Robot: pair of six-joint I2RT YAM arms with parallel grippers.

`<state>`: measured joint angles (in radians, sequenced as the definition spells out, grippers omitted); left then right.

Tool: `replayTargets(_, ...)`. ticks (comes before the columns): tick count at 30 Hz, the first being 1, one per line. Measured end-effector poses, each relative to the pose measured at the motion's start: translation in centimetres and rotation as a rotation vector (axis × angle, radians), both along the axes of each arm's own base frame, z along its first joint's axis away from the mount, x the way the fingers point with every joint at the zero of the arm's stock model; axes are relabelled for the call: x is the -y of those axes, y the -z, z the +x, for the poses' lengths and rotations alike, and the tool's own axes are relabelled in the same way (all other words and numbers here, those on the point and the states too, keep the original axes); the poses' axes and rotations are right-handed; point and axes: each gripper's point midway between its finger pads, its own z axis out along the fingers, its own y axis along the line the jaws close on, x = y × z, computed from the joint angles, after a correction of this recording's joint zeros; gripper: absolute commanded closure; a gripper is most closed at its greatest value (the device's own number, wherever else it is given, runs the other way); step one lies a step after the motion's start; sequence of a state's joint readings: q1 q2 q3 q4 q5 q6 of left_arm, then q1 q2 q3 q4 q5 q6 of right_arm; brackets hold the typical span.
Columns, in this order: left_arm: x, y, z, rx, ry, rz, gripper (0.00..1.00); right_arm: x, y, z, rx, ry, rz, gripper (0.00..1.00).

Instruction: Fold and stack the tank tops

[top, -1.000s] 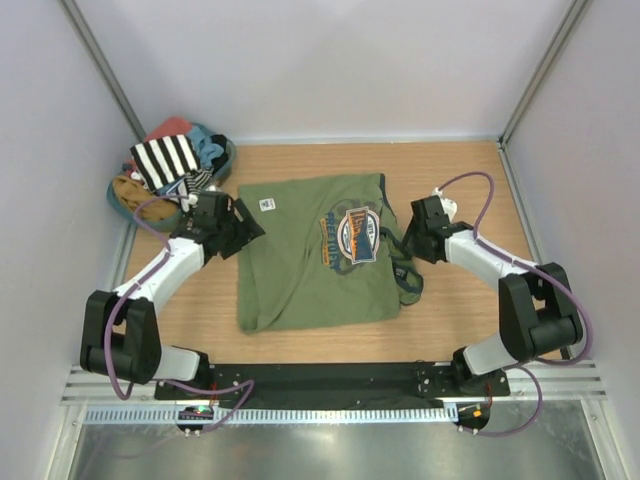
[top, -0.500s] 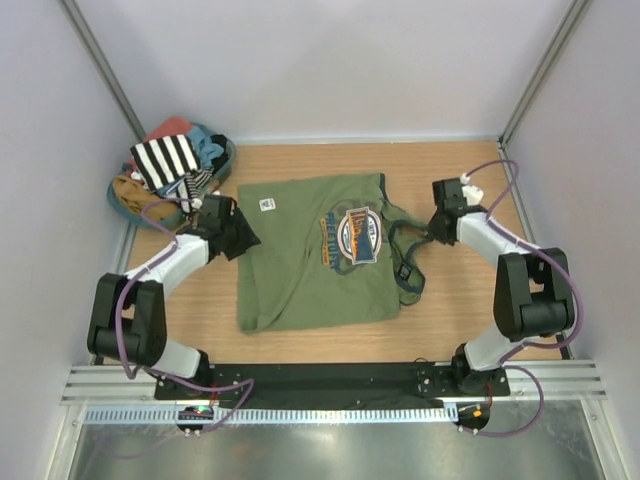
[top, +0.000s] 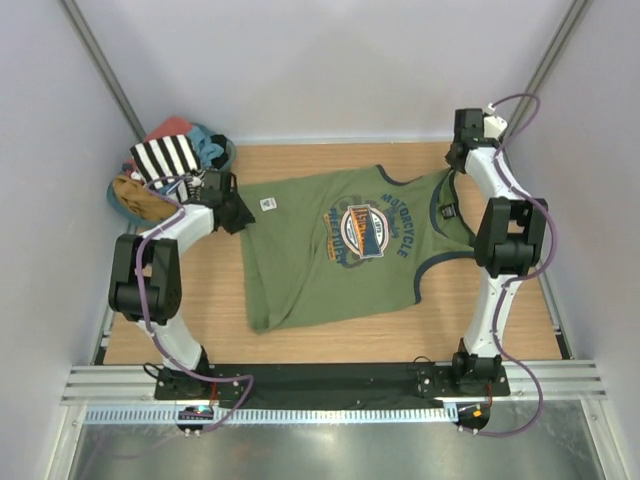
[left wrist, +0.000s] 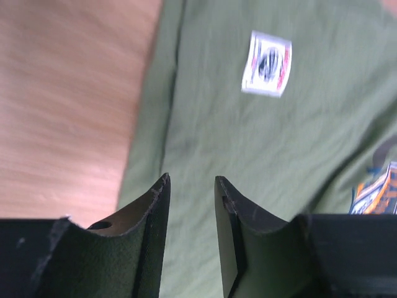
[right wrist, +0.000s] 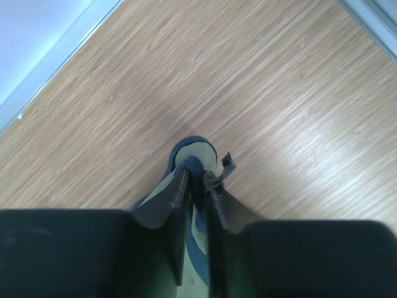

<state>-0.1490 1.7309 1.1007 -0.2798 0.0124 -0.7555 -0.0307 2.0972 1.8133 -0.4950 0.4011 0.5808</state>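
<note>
The olive green tank top (top: 330, 260) lies spread flat on the wooden table (top: 480, 310), its printed patch (top: 362, 232) facing up. My right gripper (top: 456, 163) is at the far right and is shut on the top's blue-edged shoulder strap (right wrist: 197, 151), shown between the jaws in the right wrist view (right wrist: 197, 178). My left gripper (top: 238, 210) is at the top's far left corner near its white label (top: 266, 204). In the left wrist view its jaws (left wrist: 191, 181) stand slightly apart over the green cloth (left wrist: 248, 136), holding nothing. The black-and-white striped top (top: 165, 158) lies on the pile at back left.
The pile at back left also holds a salmon-red garment (top: 170, 128), a light blue garment (top: 212, 145) and a tan piece (top: 135, 195). Walls enclose the table on the left, back and right; the right arm is close to the back right corner.
My right gripper has pulled the strap back and to the right, unfolding the green top's upper part flat. My left gripper has moved slightly back near the top's corner.
</note>
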Motion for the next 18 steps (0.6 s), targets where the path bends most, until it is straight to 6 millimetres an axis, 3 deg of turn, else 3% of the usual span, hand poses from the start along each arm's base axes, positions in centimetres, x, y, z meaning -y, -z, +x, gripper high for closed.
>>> replayTargets(1,-0.4,-0.1,0.8,0.007,-0.015,0.005,0.6,0.2,0.5,0.3,-0.007,0.002,0.002,0.38)
replayTargets(2,-0.9,-0.3,1.7,0.015,-0.03,0.011,0.57,0.4,1.0,0.5,-0.014,0.004,0.006,0.36)
replayTargets(3,-1.4,-0.5,2.5,0.025,-0.043,0.018,0.53,0.5,1.4,0.5,-0.025,0.0,0.009,0.34)
replayTargets(8,-2.3,-1.1,6.8,0.062,-0.08,0.043,0.52,1.0,2.1,0.2,-0.033,-0.011,0.032,0.37)
replayTargets(12,-2.2,-0.8,9.4,0.07,-0.083,0.052,0.53,0.8,2.5,-1.8,-0.055,-0.032,0.05,0.34)
replayTargets(18,-1.8,-0.2,8.3,0.041,-0.065,0.046,0.44,-0.9,1.8,-7.6,-0.071,-0.065,0.104,0.32)
